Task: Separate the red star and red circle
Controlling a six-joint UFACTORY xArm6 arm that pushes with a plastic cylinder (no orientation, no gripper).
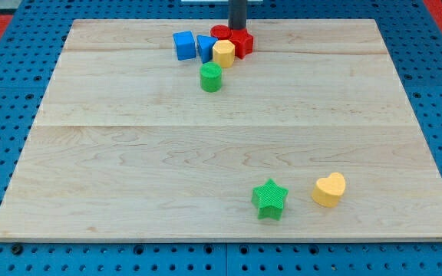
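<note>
The red star [242, 43] lies near the view's top centre of the wooden board [129, 169]. The red circle [219, 33] touches it on its left, partly hidden by a yellow block [223, 54] in front. My tip [237, 30] comes down at the top edge, right between the red circle and the red star, touching or nearly touching both. The two red blocks hide the tip of the rod.
A blue cube [183, 45] and a blue triangular block [205, 47] sit left of the red circle. A green cylinder [211, 77] lies just below the cluster. A green star [269, 198] and a yellow heart [329, 189] lie at the bottom right.
</note>
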